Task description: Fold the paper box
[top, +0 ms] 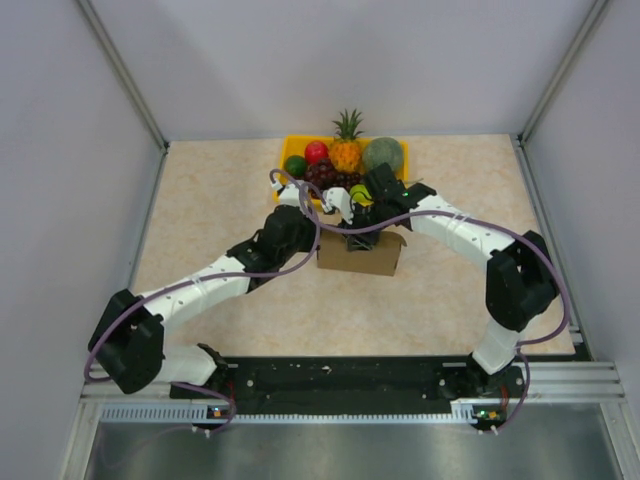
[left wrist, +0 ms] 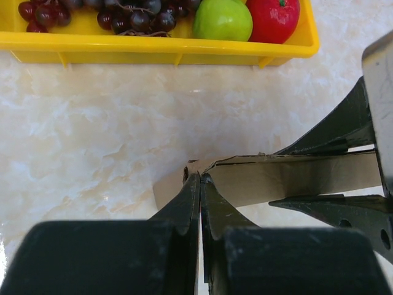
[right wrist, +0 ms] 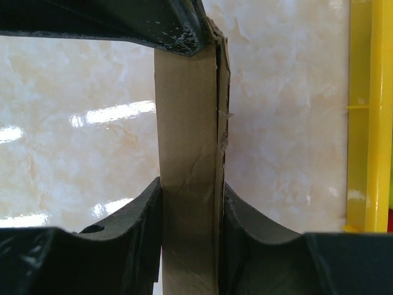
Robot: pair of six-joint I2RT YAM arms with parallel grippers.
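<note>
My left gripper (left wrist: 199,179) is pinched fully shut, its tips meeting on the end corner of the upright wall of the paper box (top: 372,257) and, as far as I can tell, nipping that thin edge. The box is held up above the marble-patterned table (top: 220,190), just in front of the yellow fruit tray (left wrist: 159,54). From my left fingertips the wall's long axis runs straight toward my right gripper (right wrist: 190,187), which is part closed, with one finger flat against each face of the doubled cardboard. Both hands hold the same wall, facing each other. I judge the next fold must turn about that shared line.
</note>
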